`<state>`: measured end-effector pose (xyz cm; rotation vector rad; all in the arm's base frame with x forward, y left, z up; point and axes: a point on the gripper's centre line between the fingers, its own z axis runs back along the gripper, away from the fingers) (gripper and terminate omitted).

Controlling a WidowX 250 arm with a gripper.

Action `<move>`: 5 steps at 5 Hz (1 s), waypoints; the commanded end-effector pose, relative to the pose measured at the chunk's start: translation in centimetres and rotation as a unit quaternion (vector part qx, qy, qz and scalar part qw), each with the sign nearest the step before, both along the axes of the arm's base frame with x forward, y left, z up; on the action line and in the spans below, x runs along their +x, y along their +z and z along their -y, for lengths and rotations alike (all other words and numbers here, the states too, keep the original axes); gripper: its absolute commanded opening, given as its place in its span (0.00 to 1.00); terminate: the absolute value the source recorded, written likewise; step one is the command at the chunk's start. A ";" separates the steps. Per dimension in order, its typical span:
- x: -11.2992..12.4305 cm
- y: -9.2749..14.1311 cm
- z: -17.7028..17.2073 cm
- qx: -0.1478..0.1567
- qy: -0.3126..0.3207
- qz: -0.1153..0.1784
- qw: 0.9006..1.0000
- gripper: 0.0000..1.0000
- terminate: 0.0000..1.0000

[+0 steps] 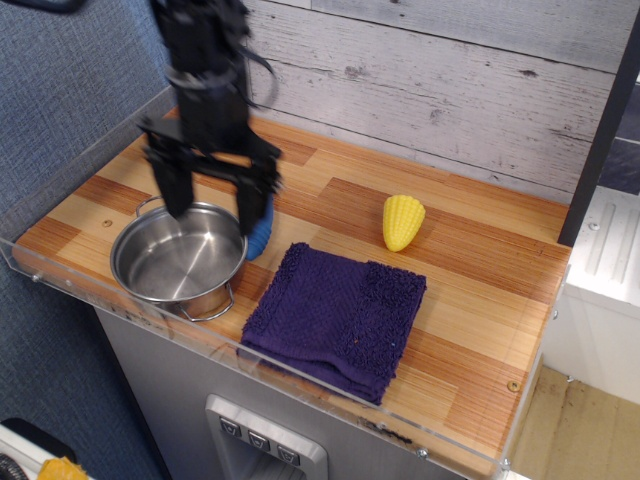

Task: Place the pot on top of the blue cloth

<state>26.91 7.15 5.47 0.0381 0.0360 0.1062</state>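
- Only view: the pot [178, 262] stands at the front left of the wooden counter [480, 300], just below the gripper [213, 208], whose two fingers hang spread wide over the pot's back rim, holding nothing.
- The pot is empty inside.
- The blue cloth [338, 318] lies folded just right of the pot, apart from it.
- A blue brush [260, 232] lies behind the pot, partly hidden by the right finger.
- A yellow toy corn [402, 221] sits behind the cloth.
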 end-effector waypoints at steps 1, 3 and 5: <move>0.3 -2.6 2.7 0.018 -0.018 -0.016 1.000 1.00 0.00; -0.3 -3.6 1.3 0.032 -0.026 -0.034 0.999 0.00 0.00; -0.9 -1.0 0.3 0.006 -0.015 -0.017 1.000 0.00 0.00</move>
